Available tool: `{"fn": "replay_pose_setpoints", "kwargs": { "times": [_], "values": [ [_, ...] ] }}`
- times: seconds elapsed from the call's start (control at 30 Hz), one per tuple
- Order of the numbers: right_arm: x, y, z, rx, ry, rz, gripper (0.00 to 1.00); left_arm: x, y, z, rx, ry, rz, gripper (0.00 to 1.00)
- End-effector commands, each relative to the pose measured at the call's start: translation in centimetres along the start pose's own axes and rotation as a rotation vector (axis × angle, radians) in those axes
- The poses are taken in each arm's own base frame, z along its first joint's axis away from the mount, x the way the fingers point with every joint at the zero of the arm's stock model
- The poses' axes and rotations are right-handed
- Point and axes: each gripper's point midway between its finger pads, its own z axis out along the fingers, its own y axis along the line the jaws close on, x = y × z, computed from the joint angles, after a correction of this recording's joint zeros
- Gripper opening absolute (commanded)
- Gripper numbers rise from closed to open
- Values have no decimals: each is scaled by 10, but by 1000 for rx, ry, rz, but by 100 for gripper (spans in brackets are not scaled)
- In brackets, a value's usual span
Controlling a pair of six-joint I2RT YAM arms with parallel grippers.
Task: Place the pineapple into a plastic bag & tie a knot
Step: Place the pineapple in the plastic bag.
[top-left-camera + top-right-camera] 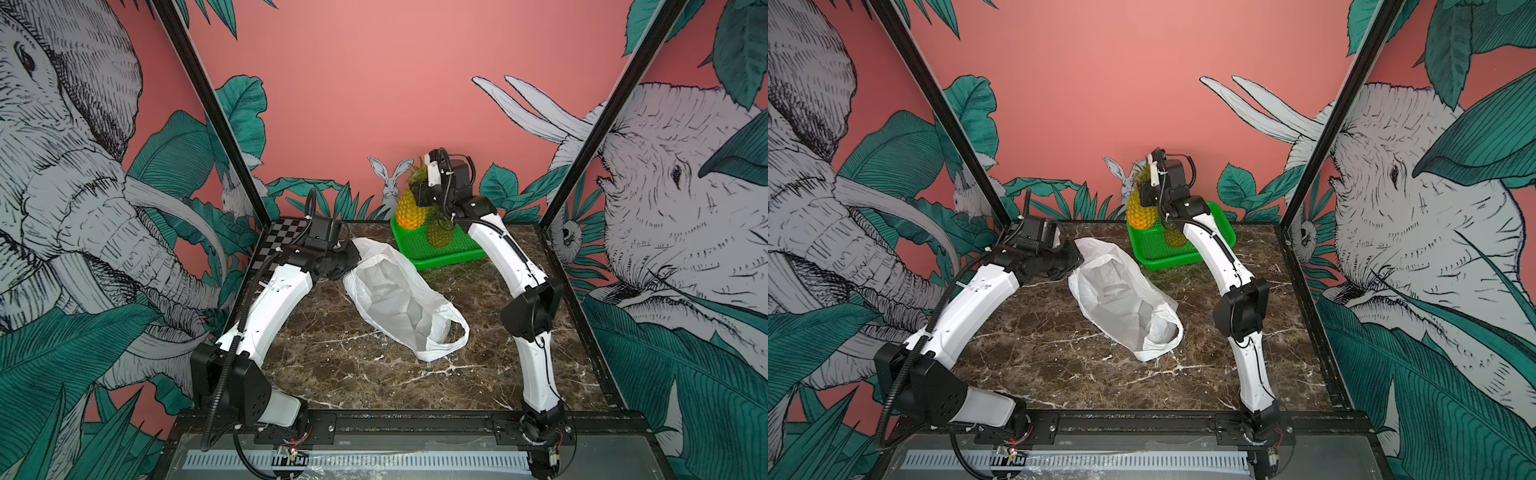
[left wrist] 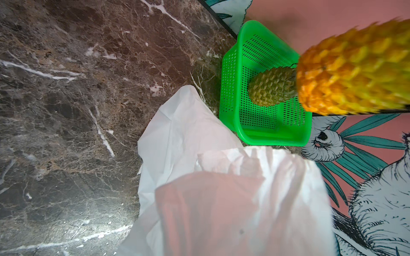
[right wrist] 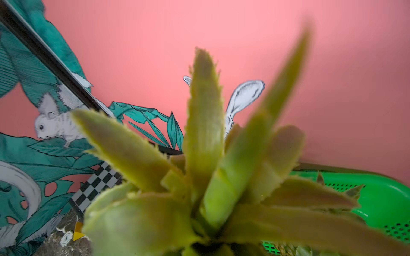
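The white plastic bag (image 1: pixel 395 299) lies crumpled on the marble table, its mouth facing up, in both top views (image 1: pixel 1117 299). My left gripper (image 1: pixel 353 255) is shut on its far left rim. Bag film (image 2: pixel 221 188) hides the jaws in the left wrist view. My right gripper (image 1: pixel 417 189) is shut on the leafy crown (image 3: pixel 204 144) of the yellow pineapple (image 1: pixel 409 212). That pineapple hangs lifted over the green basket's rear left corner (image 2: pixel 355 73). A knot is out of view; one handle loop (image 1: pixel 459 336) lies loose at the near end.
The green perforated basket (image 1: pixel 440 259) stands at the back of the table, right of the bag, with a second greenish pineapple (image 1: pixel 440 232) in it (image 2: pixel 273 86). A checkerboard plate (image 1: pixel 286 237) lies at the back left. Black frame posts border the table.
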Motion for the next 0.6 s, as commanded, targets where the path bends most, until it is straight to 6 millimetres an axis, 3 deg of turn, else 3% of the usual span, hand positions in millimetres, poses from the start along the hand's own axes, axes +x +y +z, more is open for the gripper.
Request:
{"fn": "replay_pose_setpoints", "kwargs": {
  "times": [0.0, 0.1, 0.2, 0.3, 0.43, 0.53, 0.57],
  "values": [
    [-61, 30, -53, -46, -164, -75, 0, -3, -7, -10, 35, -24, -8, 0],
    [-75, 57, -93, -102, -188, -86, 0, -5, -10, -11, 40, -28, -4, 0],
    [-74, 93, -130, -194, -178, -77, 0, -5, -12, -10, 46, -27, -2, 0],
    [-54, 131, -159, -281, -128, -75, 0, -6, -14, -8, 54, -22, -4, 0],
    [-11, 172, -183, -368, -23, -48, 0, -7, -19, -6, 66, -14, 1, 0],
    [32, 188, -178, -384, 76, -21, 0, -8, -23, -9, 76, -11, 9, 0],
    [35, 188, -185, -381, 75, 0, 0, -8, -24, -10, 81, -11, 11, 0]
  ]
}}
